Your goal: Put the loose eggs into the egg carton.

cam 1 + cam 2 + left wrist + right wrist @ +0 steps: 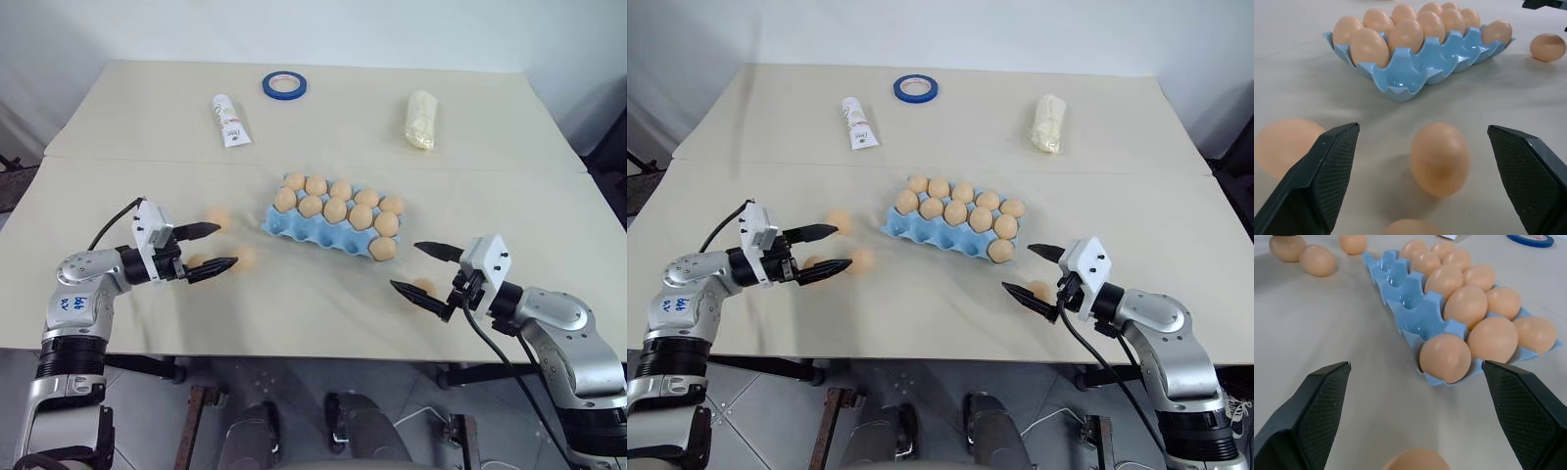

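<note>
— So where are the loose eggs (1439, 158)?
— One lies between the left gripper (214, 247)'s spread fingers, another under the right gripper (421, 270)'s open ones. The egg carton (315, 234) sits ahead of both, mostly filled.

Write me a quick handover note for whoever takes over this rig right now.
Left gripper: open, holding nothing, hovering beside three loose eggs left of the carton; one egg lies between its fingers in the left wrist view.
Right gripper: open, holding nothing, with one loose egg on the table beside it.
Egg carton: mid-table, with eleven eggs seated. The back two rows look full; the front row holds one egg at its right end.
Left to do: four loose eggs to place; four front-row cups are free.
</note>
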Tool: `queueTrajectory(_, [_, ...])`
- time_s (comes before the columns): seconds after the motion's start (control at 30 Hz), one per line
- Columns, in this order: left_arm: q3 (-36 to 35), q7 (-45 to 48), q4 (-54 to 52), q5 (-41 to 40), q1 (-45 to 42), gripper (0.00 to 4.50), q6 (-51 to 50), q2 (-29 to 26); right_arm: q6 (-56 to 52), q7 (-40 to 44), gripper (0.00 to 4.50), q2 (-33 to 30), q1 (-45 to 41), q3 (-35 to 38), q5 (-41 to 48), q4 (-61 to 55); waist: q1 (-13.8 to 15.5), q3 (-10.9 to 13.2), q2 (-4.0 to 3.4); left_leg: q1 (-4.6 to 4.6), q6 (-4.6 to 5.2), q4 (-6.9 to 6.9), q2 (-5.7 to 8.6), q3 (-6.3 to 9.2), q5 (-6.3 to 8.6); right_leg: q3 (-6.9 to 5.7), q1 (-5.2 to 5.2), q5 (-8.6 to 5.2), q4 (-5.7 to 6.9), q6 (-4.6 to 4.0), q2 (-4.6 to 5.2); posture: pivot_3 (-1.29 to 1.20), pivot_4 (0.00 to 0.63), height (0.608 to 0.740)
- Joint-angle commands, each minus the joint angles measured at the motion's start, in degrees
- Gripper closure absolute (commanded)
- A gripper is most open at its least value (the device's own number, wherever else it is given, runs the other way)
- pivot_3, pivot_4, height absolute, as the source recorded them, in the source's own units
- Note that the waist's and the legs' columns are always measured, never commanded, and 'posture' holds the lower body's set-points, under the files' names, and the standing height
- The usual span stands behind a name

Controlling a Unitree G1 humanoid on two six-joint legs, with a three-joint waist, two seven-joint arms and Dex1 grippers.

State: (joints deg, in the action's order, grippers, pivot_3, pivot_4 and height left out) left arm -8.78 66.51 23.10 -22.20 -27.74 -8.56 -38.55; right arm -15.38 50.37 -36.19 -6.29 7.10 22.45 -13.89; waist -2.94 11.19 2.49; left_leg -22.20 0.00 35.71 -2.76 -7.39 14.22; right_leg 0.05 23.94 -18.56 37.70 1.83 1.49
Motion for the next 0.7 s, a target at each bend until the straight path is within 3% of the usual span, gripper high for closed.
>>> queueTrajectory(0.03, [-0.1, 1.7, 0.1, -0.8, -1.4, 0.03, 0.6, 0.2, 1.3, -0.8, 0.0, -0.6, -0.3, 1.9, 0.1, -0.8, 0.0, 0.0, 0.0, 0.0, 0.0, 0.0, 0.0, 0.0, 0.0, 0.0, 0.0, 0.0, 0.0, 0.0, 0.0, 0.0, 0.15, 0.74])
queueTrajectory(0.3, [-0.8, -1.2, -0.9, -0.9, -2.9, 0.03, -1.1, 1.1, 0.7, -2.3, 0.0, -0.6, -0.1, 2.8, 0.7, -1.5, 0.0, 0.0, 0.0, 0.0, 0.0, 0.06, -0.01, 0.02, 0.0, -0.02, 0.0, 0.0, 0.05, 0.0, 0.0, 0.0, 0.15, 0.74])
queueTrajectory(0.5, [0.4, 2.0, 1.0, -0.7, -5.3, 0.03, -0.7, 1.0, -3.0, -7.4, 0.0, 0.6, 1.5, 5.6, 2.6, -6.1, 0.1, 0.0, 0.0, -0.01, 0.01, 0.23, 0.0, 0.07, 0.01, -0.05, -0.07, 0.0, 0.12, 0.01, 0.01, 0.0, 0.15, 0.74])
queueTrajectory(0.7, [0.1, 10.4, 5.4, -2.8, -8.4, 0.03, 6.7, 4.0, -8.6, -14.7, 0.0, 3.7, 14.9, 11.5, 6.3, -20.0, 1.2, 0.0, -0.01, -0.04, -0.07, 0.2, -0.03, 0.21, 0.06, -0.19, -0.12, -0.04, 0.06, -0.05, 0.0, 0.0, 0.15, 0.74])
